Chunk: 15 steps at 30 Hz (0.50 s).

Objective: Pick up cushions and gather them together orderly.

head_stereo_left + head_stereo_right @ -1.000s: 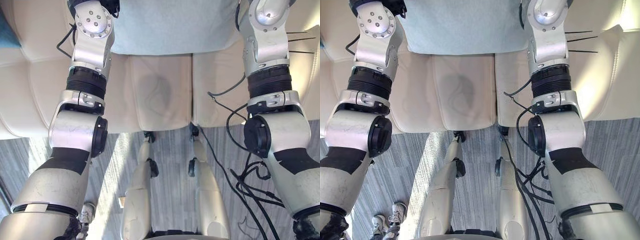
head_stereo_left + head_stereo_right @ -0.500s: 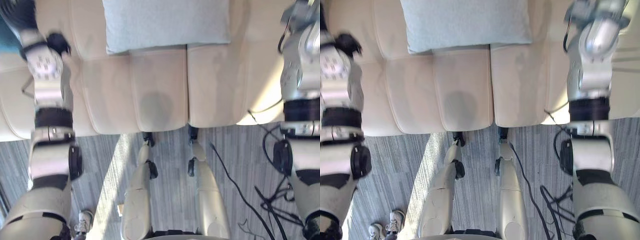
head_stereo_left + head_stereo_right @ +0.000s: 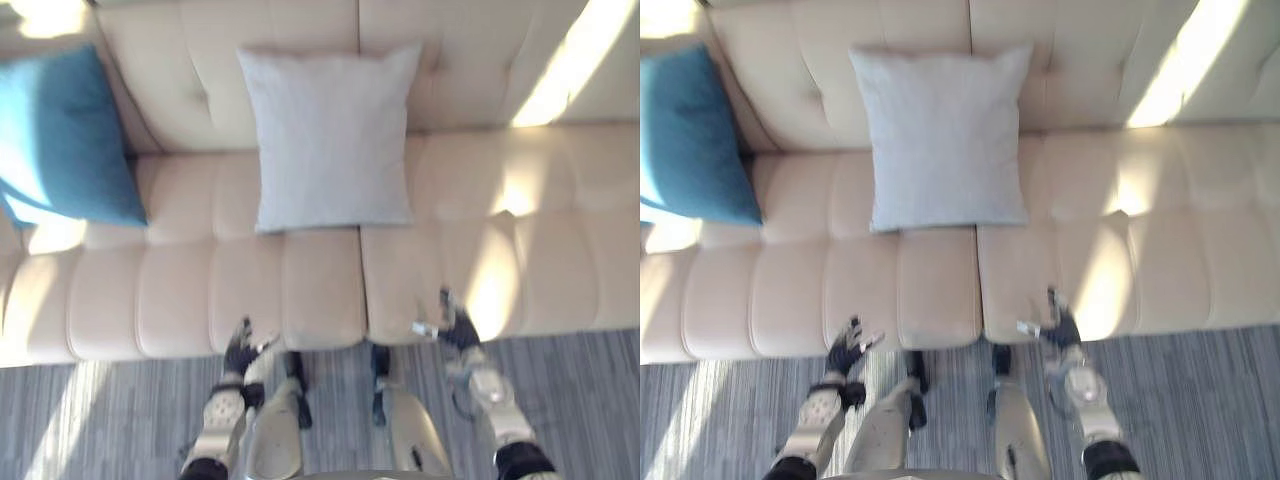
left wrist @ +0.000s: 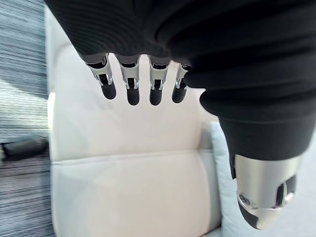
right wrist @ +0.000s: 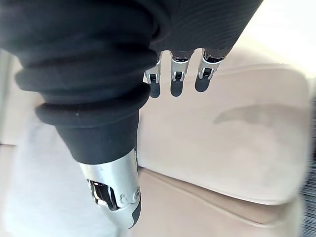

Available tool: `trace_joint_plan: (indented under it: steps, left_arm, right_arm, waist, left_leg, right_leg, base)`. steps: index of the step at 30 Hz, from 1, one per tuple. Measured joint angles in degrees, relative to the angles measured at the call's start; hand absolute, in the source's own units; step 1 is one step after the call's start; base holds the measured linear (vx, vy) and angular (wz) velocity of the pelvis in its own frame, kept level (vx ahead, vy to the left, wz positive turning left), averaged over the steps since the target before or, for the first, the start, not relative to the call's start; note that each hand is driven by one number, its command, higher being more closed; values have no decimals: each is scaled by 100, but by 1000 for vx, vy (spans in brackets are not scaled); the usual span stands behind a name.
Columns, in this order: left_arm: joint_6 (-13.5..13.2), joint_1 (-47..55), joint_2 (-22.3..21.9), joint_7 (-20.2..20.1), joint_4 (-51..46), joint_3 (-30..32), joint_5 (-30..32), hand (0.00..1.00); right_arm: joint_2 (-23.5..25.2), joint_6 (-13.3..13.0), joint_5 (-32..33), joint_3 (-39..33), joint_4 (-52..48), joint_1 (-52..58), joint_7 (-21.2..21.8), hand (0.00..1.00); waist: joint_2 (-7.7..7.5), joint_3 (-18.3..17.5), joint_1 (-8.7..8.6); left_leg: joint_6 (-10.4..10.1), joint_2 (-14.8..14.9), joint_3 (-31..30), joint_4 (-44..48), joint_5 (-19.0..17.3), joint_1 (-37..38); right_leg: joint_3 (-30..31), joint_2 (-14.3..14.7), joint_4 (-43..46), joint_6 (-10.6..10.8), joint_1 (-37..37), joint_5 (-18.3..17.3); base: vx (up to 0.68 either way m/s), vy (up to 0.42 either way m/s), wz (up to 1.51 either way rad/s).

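Both arms have drawn back from the grey cushion, which leans against the sofa backrest. Left hand and right hand hang released below it, empty. The blue cushion sits well apart to its left, probably next.

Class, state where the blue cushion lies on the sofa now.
In the left eye view, the blue cushion leans against the sofa back at the robot's far left, apart from the pale grey cushion propped in the middle.
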Motion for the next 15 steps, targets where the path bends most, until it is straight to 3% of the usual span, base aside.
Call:
trace_joint_plan:
  steps: [5,9,13,15]
  left_arm:
    - [126,310,162,-248,431,195,493,0]
    - [125,352,407,-349,508,341,629,0]
    - [120,229,609,-346,494,351,623,0]
    - [116,113,658,-348,258,345,614,0]
  right_arm:
    - [-64,203,-364,-458,741,438,99,0]
    - [-127,237,-373,-463,951,475,134,0]
    - [-132,250,-425,-450,940,407,141,0]
    - [-94,248,-423,-438,807,344,140,0]
  waist:
    - [76,-234,-45]
    - [4,-364,-161]
    - [-90,-337,-141]
    - [-169,-293,-161]
  left_leg:
    - [-27,-165,-3,-354,-20,704]
    - [-11,-266,25,-440,-18,974]
    - [73,-309,210,-297,-46,885]
    - [291,-260,264,439,-262,326]
  right_leg:
    - [-22,-75,-349,113,685,59]
    - [52,-152,-422,149,893,86]
    - [244,-193,-307,204,746,187]
    - [310,-301,137,327,287,273]
  base:
    - [61,28,-2]
    - [35,54,-3]
    - [-13,35,-21]
    - [-80,42,-7]
